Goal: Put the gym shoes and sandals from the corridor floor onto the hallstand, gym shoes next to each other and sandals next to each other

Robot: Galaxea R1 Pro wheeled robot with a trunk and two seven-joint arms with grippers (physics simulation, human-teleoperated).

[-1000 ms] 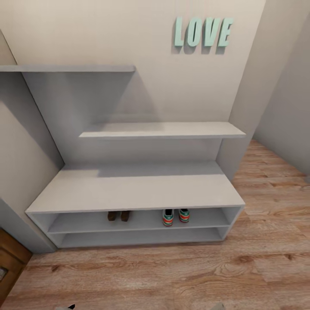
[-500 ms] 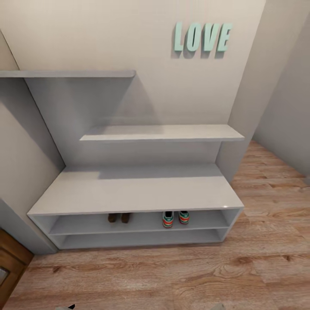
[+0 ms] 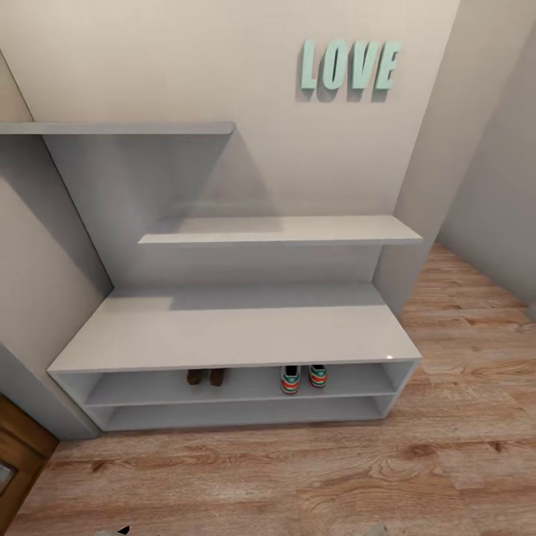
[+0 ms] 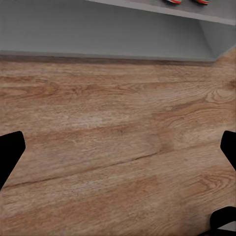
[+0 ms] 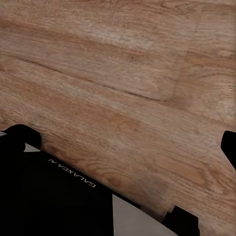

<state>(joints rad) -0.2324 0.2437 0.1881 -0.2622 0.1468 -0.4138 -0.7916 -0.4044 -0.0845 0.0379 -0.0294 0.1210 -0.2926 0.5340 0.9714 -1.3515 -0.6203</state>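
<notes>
a beige corridor wall with mint "love" letters (image 3: 350,65) rises behind the hallstand (image 3: 231,327), and the corridor floor (image 3: 298,476) of light wood planks spreads in front of it with no shoe lying on what i can see of it. going left to right along the upper open shelf, the two sandals (image 3: 205,376) stand side by side, toes inward, well apart from the two gym shoes (image 3: 304,376), which also sit as a close pair, their red-orange heels facing me. my left gripper (image 4: 118,147) hangs over bare floor just in front of the rack's base, its dark fingertips at either edge of the wrist view, spread wide and holding nothing. my right gripper (image 5: 128,142) likewise hovers over planks, tips far apart, empty. i judge the placing step done: all four are on the rack and paired. what is left, i think, is only to check the pairing and keep my arms clear of the shelf.
</notes>
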